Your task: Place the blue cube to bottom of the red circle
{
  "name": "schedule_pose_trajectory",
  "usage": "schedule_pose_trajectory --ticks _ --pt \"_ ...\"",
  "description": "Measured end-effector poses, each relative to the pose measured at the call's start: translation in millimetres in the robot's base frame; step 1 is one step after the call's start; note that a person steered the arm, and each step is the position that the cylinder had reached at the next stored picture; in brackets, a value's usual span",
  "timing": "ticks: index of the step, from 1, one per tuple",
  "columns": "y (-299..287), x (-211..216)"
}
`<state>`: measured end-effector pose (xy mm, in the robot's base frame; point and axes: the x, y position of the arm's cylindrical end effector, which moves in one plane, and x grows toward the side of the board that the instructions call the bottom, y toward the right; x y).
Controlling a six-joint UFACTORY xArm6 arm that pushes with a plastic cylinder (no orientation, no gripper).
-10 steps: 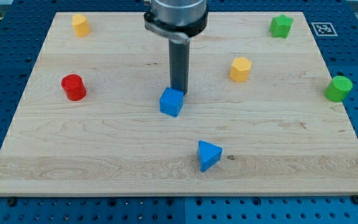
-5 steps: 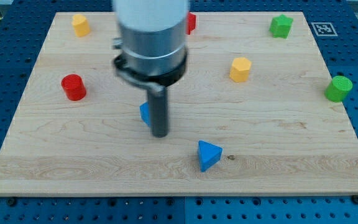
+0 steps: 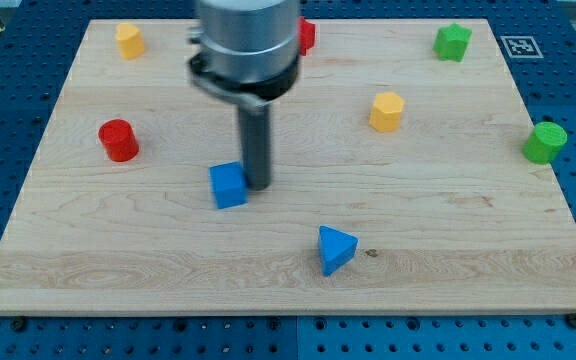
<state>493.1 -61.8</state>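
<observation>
Camera view: my tip (image 3: 257, 186) touching blue cube (image 3: 229, 185) right side; red circle (image 3: 118, 140) upper-left; no jaws.

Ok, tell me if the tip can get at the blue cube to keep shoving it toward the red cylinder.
Probably yes: my tip sits right against the blue cube on its right side, and bare board lies between the cube and the red cylinder.

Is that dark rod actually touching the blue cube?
Cannot tell. In the camera view, my tip sits tight against the blue cube on its right side, with no gap showing.
</observation>
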Motion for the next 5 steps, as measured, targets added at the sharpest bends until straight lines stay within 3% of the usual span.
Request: schedule_pose_trajectory --ticks 1,2,3,4,5 --pt "-50 26" --pt "-64 34" --pt "-42 -2" --pt "-57 -2" --pt "-78 27"
